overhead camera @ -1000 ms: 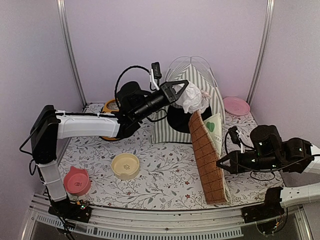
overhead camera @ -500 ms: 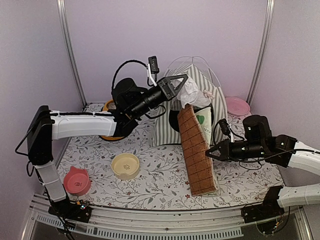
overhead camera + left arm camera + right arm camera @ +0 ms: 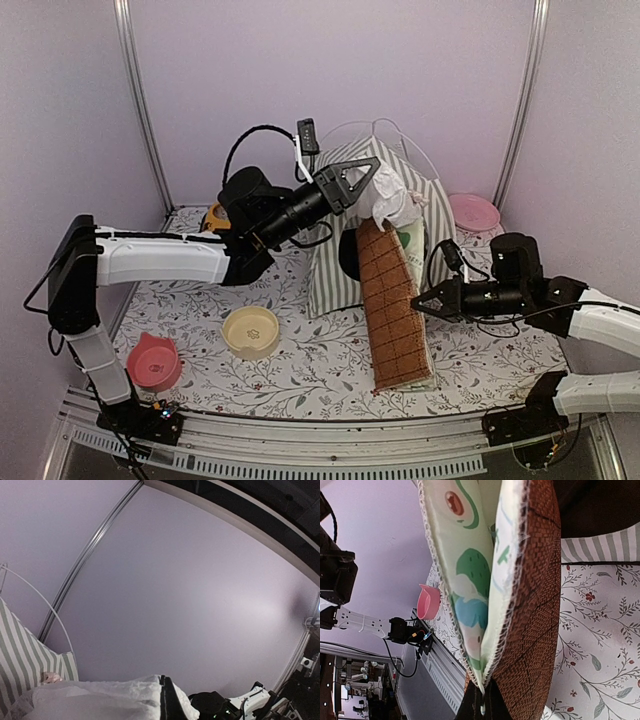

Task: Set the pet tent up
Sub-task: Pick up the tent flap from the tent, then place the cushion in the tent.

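Note:
The pet tent [image 3: 328, 272], grey-green and white striped, stands at the back centre with thin white poles [image 3: 400, 133] arching over its top. My left gripper [image 3: 372, 181] is shut on the tent's white lace flap [image 3: 393, 206] and holds it up off the dark doorway. In the left wrist view the lace [image 3: 90, 700] bunches against the gripper [image 3: 168, 702], with striped fabric [image 3: 25, 655] to its left. My right gripper [image 3: 421, 300] is shut on the edge of a folded mat [image 3: 390, 300], brown woven outside and cream printed inside [image 3: 465, 555], standing on edge before the doorway.
On the floral tablecloth [image 3: 320, 360] sit a pink bowl [image 3: 153, 362] at front left, a cream bowl [image 3: 251, 331] beside it, a yellow bowl [image 3: 214, 216] behind the left arm and a pink plate [image 3: 473, 211] at back right. Lilac walls enclose the table.
My right gripper has carried the mat left and back, closer to the tent's doorway. The left gripper has kept its hold on the lace flap, shifting only slightly.

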